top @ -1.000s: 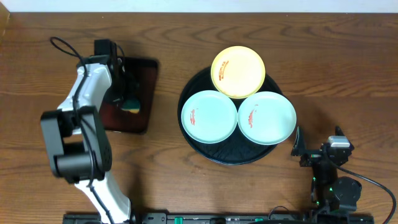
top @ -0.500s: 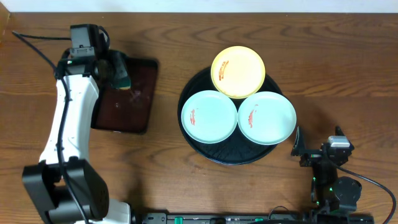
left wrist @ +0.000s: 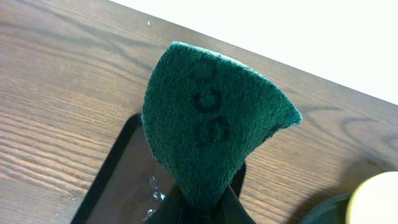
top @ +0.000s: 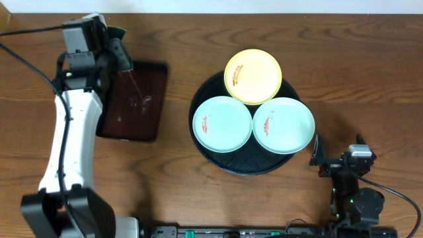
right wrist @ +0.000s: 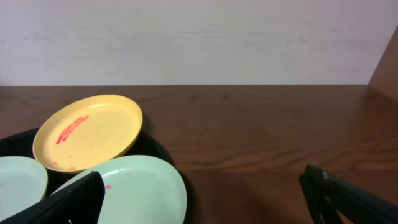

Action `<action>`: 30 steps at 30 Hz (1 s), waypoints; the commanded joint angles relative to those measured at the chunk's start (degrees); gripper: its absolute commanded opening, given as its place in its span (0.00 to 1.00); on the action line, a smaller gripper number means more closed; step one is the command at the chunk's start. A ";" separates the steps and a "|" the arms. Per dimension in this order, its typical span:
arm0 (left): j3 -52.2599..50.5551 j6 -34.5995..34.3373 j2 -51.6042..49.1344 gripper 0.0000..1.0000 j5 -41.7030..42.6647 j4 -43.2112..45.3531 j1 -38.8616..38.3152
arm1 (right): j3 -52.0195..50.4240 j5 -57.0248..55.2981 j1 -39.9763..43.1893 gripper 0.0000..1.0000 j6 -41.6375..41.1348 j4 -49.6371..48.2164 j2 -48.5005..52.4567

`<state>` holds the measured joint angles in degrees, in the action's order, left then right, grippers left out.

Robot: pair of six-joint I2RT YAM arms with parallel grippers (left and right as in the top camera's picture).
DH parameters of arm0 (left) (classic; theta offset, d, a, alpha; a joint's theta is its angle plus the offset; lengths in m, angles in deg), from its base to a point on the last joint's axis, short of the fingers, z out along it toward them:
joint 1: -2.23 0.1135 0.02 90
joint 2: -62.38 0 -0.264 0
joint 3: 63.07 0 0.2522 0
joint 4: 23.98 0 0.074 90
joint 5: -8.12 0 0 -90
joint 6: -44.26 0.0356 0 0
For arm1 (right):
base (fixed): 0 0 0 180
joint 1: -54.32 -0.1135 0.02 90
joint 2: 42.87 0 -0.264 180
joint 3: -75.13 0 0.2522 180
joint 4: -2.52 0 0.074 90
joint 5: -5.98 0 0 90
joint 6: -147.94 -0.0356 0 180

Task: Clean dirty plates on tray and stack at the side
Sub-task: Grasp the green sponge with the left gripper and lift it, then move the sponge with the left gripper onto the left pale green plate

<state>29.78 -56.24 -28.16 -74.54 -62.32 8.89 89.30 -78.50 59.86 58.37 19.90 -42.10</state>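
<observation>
Three plates lie on the round black tray (top: pixel 205 149): a yellow plate (top: pixel 253 76) at the back, a pale plate (top: pixel 222 123) at front left and a pale plate (top: pixel 283 125) at front right, each with a red-orange smear. My left gripper (top: pixel 119 41) is shut on the teal sponge (left wrist: pixel 210 129) and holds it above the far end of the dark rectangular tray (top: pixel 134 102). My right gripper (top: pixel 338 158) is open and empty near the table's front right; its view shows the yellow plate (right wrist: pixel 87 132) and the right pale plate (right wrist: pixel 146 190).
The dark rectangular tray (left wrist: pixel 121 180) has water drops on it. The white wall edge runs along the table's far side.
My left arm has lifted the sponge out of the rectangular tray and carried it towards the tray's far end. The right arm and plates have not moved.
</observation>
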 commanded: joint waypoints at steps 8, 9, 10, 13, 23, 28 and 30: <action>-2.99 -10.64 -9.53 0.07 3.26 1.44 5.16 | -0.09 -0.09 0.15 0.99 -0.79 0.26 -0.17; -2.99 -10.60 -8.87 0.07 5.99 1.66 5.88 | -0.09 -0.11 0.15 0.99 -0.79 0.26 -0.17; -2.99 -10.60 -8.07 0.07 8.41 1.84 6.49 | -0.09 -0.09 0.15 0.99 -0.79 0.26 -0.17; -2.99 -10.62 -4.66 0.07 16.59 3.63 8.26 | -0.09 -0.11 0.15 0.99 -0.79 0.26 -0.17; -5.40 -3.87 -1.01 0.07 10.93 0.35 6.95 | -0.09 -0.11 0.15 0.99 -0.79 0.26 -0.17; -8.52 -1.55 -8.31 0.08 4.17 1.29 6.80 | -0.09 -0.09 0.15 0.99 -0.79 0.26 -0.17; -7.89 -1.57 -6.21 0.08 4.17 1.29 7.13 | -0.09 -0.09 0.15 0.99 -0.79 0.26 -0.17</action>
<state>20.69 -60.28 -37.47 -67.55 -61.23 15.09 89.30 -78.50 59.86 58.37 19.92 -42.10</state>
